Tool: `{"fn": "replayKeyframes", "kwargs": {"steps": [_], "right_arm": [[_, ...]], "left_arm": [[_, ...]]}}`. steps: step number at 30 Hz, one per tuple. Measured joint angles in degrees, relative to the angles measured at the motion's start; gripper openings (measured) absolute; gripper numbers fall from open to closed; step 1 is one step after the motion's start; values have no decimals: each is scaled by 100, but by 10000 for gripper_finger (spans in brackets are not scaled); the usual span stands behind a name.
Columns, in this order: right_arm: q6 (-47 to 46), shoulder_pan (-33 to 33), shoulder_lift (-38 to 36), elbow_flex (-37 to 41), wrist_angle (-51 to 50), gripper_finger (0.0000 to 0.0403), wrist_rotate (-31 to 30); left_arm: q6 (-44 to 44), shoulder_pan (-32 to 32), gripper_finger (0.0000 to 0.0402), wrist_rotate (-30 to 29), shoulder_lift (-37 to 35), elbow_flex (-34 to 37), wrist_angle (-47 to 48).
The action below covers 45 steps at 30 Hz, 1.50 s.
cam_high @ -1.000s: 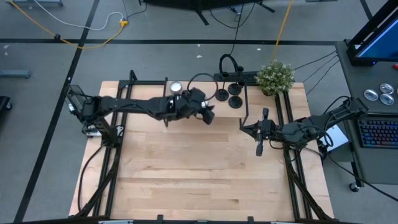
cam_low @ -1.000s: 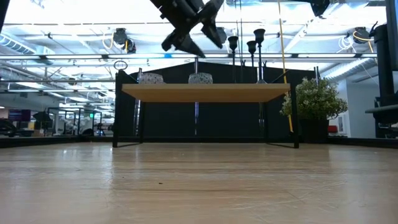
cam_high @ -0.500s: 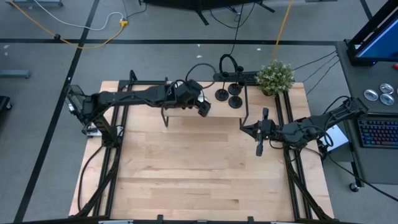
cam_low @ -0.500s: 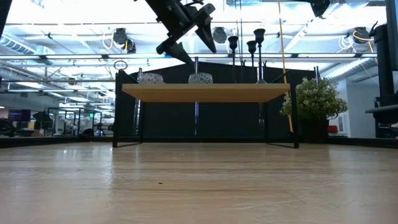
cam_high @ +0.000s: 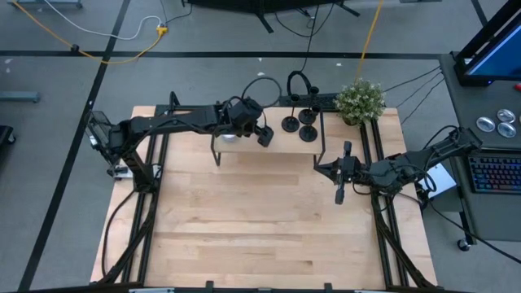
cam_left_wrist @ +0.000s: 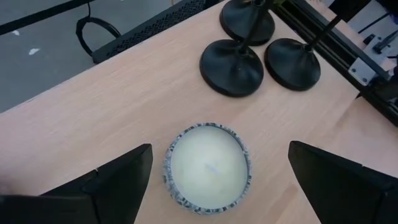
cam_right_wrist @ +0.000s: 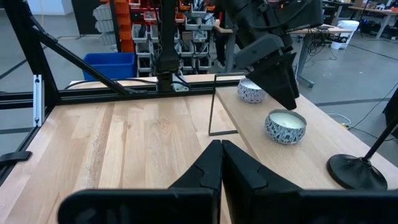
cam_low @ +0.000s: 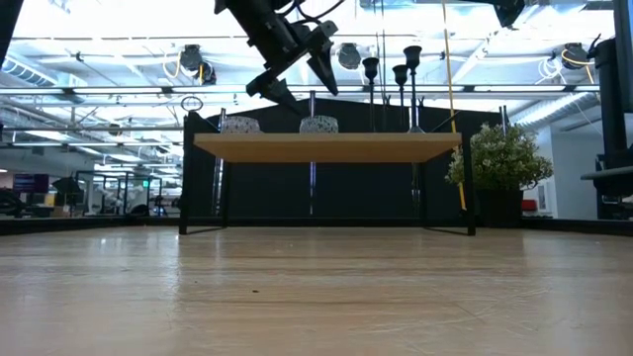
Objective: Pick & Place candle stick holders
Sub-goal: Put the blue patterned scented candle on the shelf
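Three black candle stick holders (cam_left_wrist: 231,59) stand on their disc bases at the right end of a small raised wooden shelf (cam_high: 281,140). They also show in the high view (cam_high: 299,124) and the low view (cam_low: 400,74). My left gripper (cam_high: 262,134) is open and empty above the shelf, left of the holders. Its fingers stand on either side of a small white candle in a patterned pot (cam_left_wrist: 207,168), above it. My right gripper (cam_high: 340,195) is shut and empty, right of the shelf and nearer the table's front.
A second candle pot (cam_right_wrist: 252,91) stands farther left on the shelf. A green plant (cam_high: 360,99) stands at the table's far right corner. Black frame rails run along both table sides. The bare wooden tabletop (cam_high: 260,220) spreads in front of the shelf.
My left gripper has gone toward the table's far edge and slightly left. It was already above the shelf and is now over the candle pot beside the holders. Its fingers have stayed apart.
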<state>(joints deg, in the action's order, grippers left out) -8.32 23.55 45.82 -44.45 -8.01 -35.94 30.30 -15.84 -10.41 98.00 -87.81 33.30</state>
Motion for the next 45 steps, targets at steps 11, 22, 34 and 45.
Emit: {"fn": "replayKeyframes", "kwargs": {"steps": [11,22,34,45], "right_arm": [[-146,0,0,0,0,0,0],[-130,0,0,0,0,0,-1],[-132,0,0,0,0,0,-22],[-146,-39,-2,0,0,0,-24]], "left_arm": [[-155,-25,383,246,0,0,-7],[-861,-50,397,648,0,0,-58],[-1157,-48,399,580,0,0,-96],[-259,-50,397,558,4,2,-490]]}}
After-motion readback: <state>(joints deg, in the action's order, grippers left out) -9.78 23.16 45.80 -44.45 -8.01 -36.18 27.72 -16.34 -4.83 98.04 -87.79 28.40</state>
